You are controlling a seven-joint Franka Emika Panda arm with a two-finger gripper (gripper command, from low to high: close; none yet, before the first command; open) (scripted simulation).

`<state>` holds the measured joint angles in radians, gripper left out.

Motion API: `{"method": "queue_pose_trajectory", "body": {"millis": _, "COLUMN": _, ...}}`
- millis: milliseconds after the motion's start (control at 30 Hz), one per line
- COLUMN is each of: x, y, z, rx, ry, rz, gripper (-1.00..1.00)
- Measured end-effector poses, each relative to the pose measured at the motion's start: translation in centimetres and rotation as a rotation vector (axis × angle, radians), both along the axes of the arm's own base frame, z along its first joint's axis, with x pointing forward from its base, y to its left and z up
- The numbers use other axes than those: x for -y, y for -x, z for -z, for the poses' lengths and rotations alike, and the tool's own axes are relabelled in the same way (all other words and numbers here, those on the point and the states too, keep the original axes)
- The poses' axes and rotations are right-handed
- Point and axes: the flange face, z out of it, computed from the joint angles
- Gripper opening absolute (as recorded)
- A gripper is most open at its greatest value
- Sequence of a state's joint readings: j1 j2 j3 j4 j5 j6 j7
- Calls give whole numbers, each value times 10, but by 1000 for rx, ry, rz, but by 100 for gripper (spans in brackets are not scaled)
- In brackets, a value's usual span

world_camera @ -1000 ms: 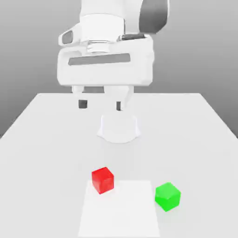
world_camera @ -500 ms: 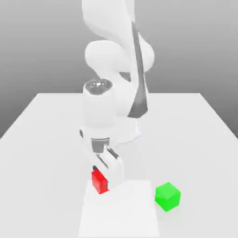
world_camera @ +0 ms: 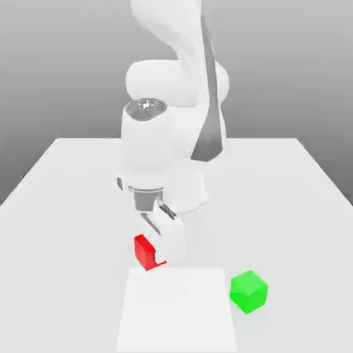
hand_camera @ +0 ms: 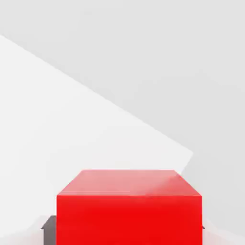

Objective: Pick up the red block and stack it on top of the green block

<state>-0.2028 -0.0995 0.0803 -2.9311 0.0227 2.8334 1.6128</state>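
Observation:
The red block [world_camera: 144, 251] sits between the fingers of my gripper [world_camera: 154, 255], which is shut on it and holds it a little above the table. My white hand covers the block's right side in the exterior view. Seen from the hand, the red block [hand_camera: 129, 210] is close up, with a dark finger pad [hand_camera: 48, 223] at its side. The green block [world_camera: 249, 291] rests on the table toward the exterior view's right and nearer the front, well apart from the gripper.
A lighter white square patch [world_camera: 178, 314] lies on the grey-white table [world_camera: 69, 200] just in front of the held block and beside the green block. The arm's round base [world_camera: 185, 192] stands behind the gripper.
The gripper came down from high over the table, closed on the red block, and has raised it slightly off the surface. The green block stayed put.

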Motion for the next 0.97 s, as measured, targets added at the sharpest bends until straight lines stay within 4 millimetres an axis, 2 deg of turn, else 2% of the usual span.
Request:
{"method": "queue_pose_trajectory", "body": {"millis": 167, "x": -36, "y": -19, "z": -11, "rx": 0, "ry": 0, "rz": -308, "gripper": -100}}
{"method": "queue_pose_trajectory", "body": {"millis": 367, "x": -90, "y": -37, "z": -21, "rx": -1, "ry": 0, "rz": -711, "gripper": -100}}
{"method": "queue_pose_trajectory", "body": {"millis": 633, "x": -171, "y": -45, "z": -36, "rx": -2, "ry": 0, "rz": -1258, "gripper": -100}}
{"method": "queue_pose_trajectory", "body": {"millis": 700, "x": -181, "y": -47, "z": -28, "rx": -2, "ry": 0, "rz": -1329, "gripper": -100}}
{"method": "queue_pose_trajectory", "body": {"millis": 833, "x": -183, "y": -48, "z": 12, "rx": -2, "ry": 0, "rz": -1346, "gripper": -100}}
{"method": "queue_pose_trajectory", "body": {"millis": 867, "x": -183, "y": -48, "z": 21, "rx": -2, "ry": 0, "rz": -1347, "gripper": 100}}
{"method": "queue_pose_trajectory", "body": {"millis": 967, "x": -183, "y": -48, "z": 21, "rx": -2, "ry": 0, "rz": -1347, "gripper": 100}}
